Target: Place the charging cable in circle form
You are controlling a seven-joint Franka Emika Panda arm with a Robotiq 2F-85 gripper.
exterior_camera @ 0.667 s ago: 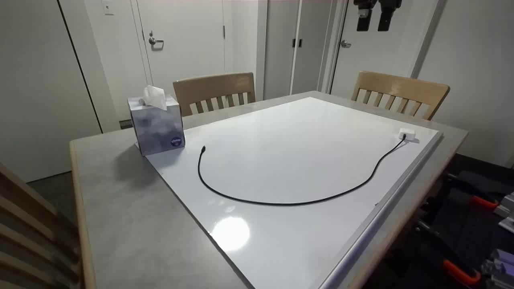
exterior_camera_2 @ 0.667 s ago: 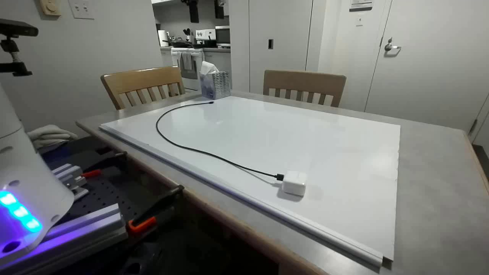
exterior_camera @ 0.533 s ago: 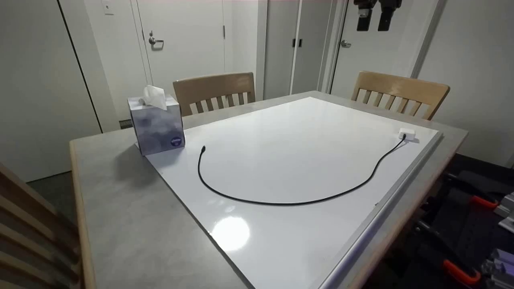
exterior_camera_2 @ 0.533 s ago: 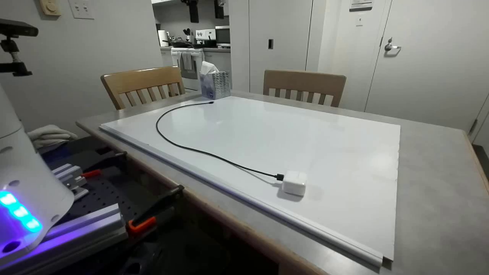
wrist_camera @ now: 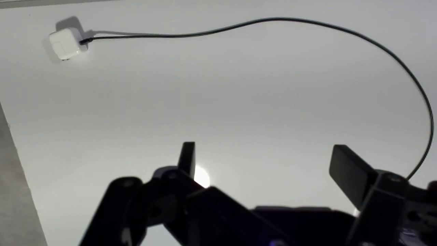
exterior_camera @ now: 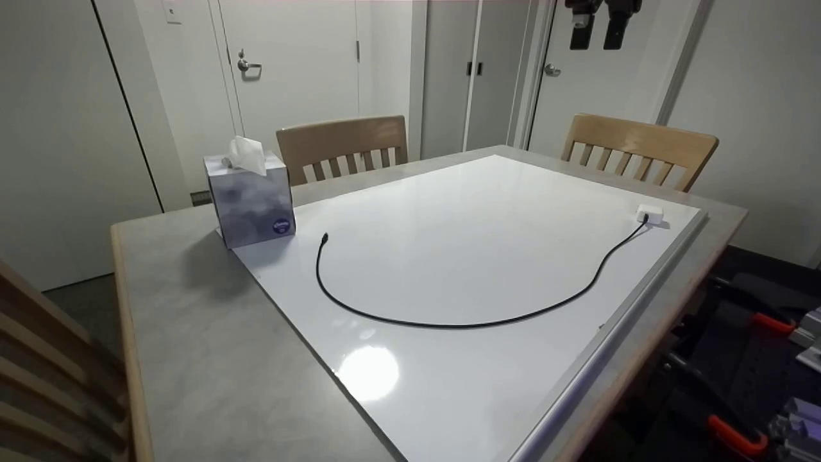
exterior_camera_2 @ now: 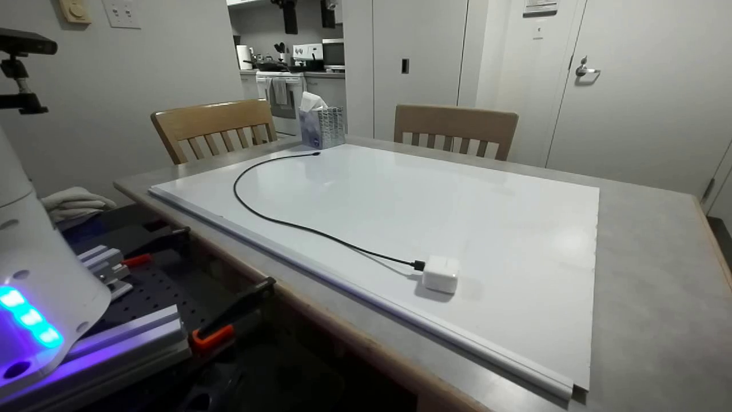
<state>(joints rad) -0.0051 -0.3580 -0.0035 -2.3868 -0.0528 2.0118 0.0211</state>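
In an exterior view, your black two-fingered gripper [exterior_camera: 597, 40] hangs between one and two o'clock, well above the glossy white rectangular board [exterior_camera: 474, 263] on the grey, wood-edged table [exterior_camera: 192, 340]. Your long, thin black charging cable [exterior_camera: 449, 326] lies on that board in a broad arc: free end at nine o'clock, belly near six, then up to the boxy white plastic plug [exterior_camera: 651, 213] at three. The purple-and-white cardboard tissue box [exterior_camera: 253, 205], also at nine, stands near that free end.

In an exterior view, you have your white, blue-lit robot base [exterior_camera_2: 57, 257] between eight and nine o'clock and a black clamp [exterior_camera_2: 213, 339] with an orange handle between seven and eight.

In the wrist view, your gripper is spread wide, fingers [wrist_camera: 187, 160] at seven and four o'clock, the board showing between. The plug is at ten; the cable curves past one and three, then behind the gripper.
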